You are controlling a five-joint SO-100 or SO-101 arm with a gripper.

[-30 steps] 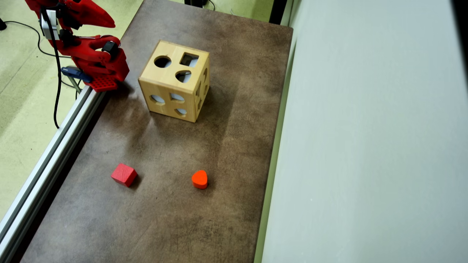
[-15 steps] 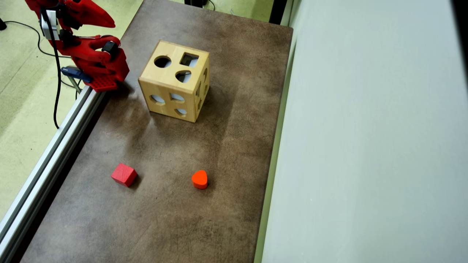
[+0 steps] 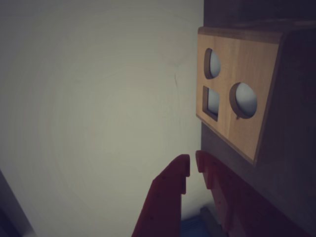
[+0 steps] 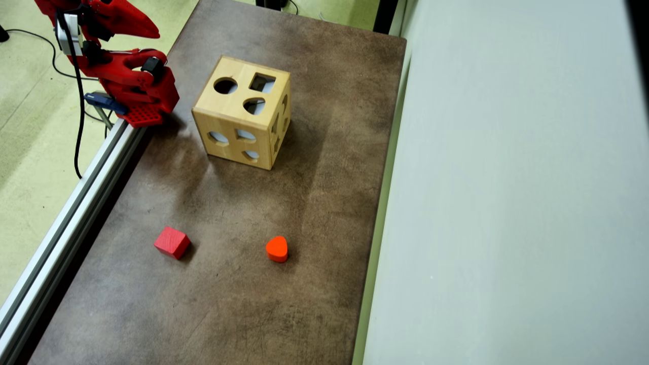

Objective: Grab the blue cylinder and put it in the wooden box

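We see the wooden box (image 4: 242, 111) up and right of our red fingers (image 3: 173, 190) in the wrist view; the gripper (image 3: 193, 166) is closed on nothing. We find no blue cylinder in either view.

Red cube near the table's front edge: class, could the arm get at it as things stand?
Probably yes. The red cube sits alone on bare table, apart from the heart block; the folded arm has open tabletop between.

light-wood box (image 4: 238, 109), red cube (image 4: 172, 242), mottled brown table (image 4: 243, 304)
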